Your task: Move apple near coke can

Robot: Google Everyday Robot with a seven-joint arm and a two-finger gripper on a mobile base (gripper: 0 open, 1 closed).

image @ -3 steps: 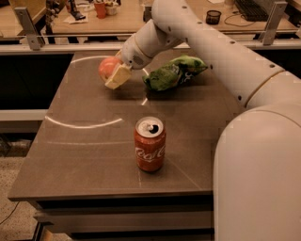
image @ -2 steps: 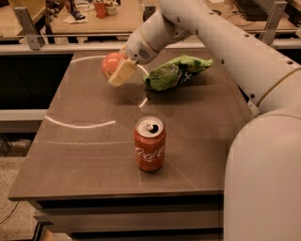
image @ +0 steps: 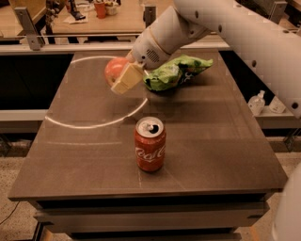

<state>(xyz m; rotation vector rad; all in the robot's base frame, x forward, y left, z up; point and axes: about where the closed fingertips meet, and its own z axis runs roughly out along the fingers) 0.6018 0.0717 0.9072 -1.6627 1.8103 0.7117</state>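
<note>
The reddish-pink apple is at the far left-centre of the dark table, held between the cream fingers of my gripper. The gripper is shut on the apple and appears to hold it slightly above the tabletop. The red coke can stands upright near the table's front centre, well in front of and slightly right of the apple. The white arm comes in from the upper right.
A green chip bag lies just right of the gripper at the back of the table. A bright arc of reflected light crosses the tabletop. Another bench with clutter stands behind. A small bottle sits off the right edge.
The arm and the held apple have shifted a little toward the right and front. The can and chip bag have not moved.
</note>
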